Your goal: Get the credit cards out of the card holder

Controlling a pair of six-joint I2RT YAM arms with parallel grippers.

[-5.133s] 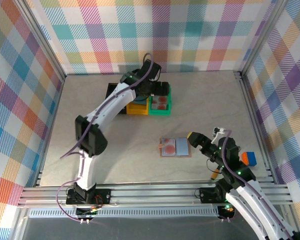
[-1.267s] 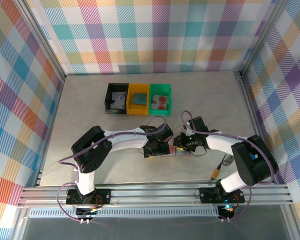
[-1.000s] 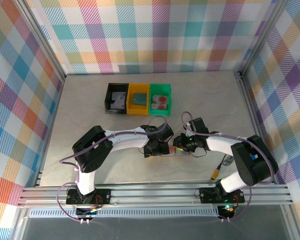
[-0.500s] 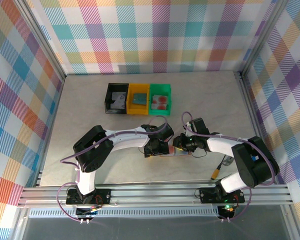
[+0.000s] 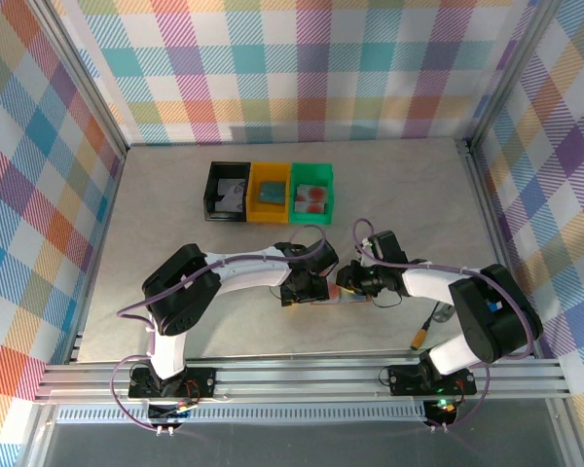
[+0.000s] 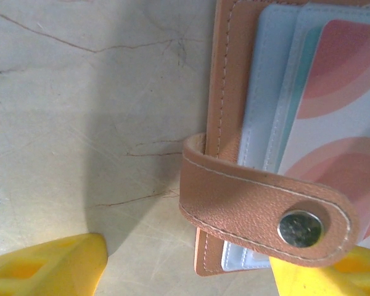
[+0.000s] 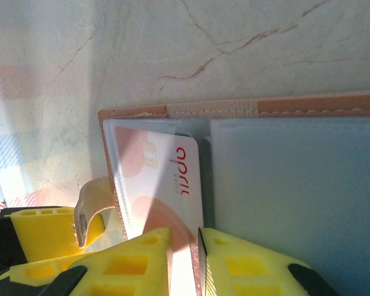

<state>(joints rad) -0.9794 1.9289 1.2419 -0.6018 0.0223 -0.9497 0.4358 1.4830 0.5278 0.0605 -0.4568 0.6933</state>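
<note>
On the near half of the tabletop [image 5: 175, 243], a little right of centre, the two grippers meet head-on over the open holder [image 5: 338, 296]. The right gripper [image 7: 185, 237] reaches across the holder's empty blue-grey leaf. Its jaws are narrowed onto the near edge of the pale, red-spotted card [image 7: 160, 179] in the other leaf, pinching it.

The left gripper [image 6: 188, 262] stands wide. One finger [image 6: 46, 271] is over bare tabletop just beside the holder's outer edge. The other is past the strap [image 6: 259, 209], over the holder's corner; I cannot tell whether it presses down.

The step in hand looks like drawing this card from its pocket. The next move probably calls for a flat pull back toward the right arm, along the pocket's mouth, with the holder kept from sliding along. If the left fingers are not bearing on it, the whole holder may well follow the card. The curled strap sits close to the card and could snag.

Room is tight between the wrists and free elsewhere. Bare tabletop lies left of the holder, right toward the side edge, and beyond it up to the bins [image 5: 270, 216] by the far edge.
</note>
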